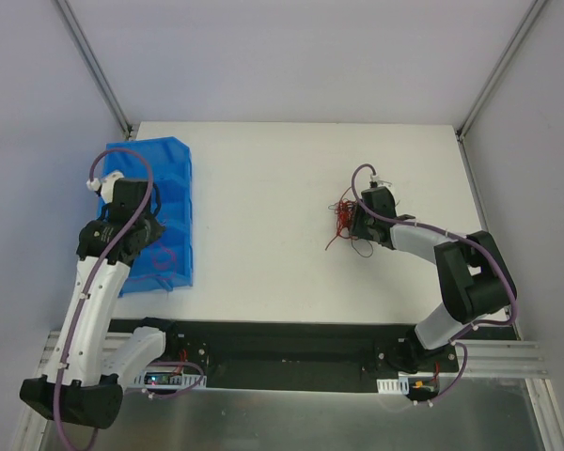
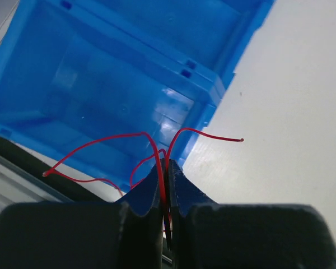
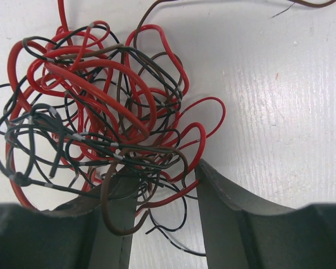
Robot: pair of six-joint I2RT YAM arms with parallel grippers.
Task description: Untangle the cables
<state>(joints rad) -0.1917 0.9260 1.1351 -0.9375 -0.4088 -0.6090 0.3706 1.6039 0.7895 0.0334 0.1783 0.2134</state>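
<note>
The cables are a tangle of thin red, black and brown wires [image 3: 95, 112] lying on the white table, seen small at the right of the top view [image 1: 343, 218]. My right gripper [image 3: 162, 185] is open, its fingers down around the near edge of the tangle, with a few loops lying between them. My left gripper [image 2: 167, 168] is shut on a separate thin red wire [image 2: 151, 143], held over the blue bin [image 2: 129, 73]. Its loose ends curl out to both sides. In the top view the left gripper [image 1: 143, 232] hovers above the bin [image 1: 174, 188].
The blue plastic bin has divided compartments and sits at the table's left edge. The red wire [image 1: 166, 255] in my left gripper hangs above it. White table surface [image 1: 263, 207] spreads between the bin and the tangle. Grey walls and metal posts bound the back.
</note>
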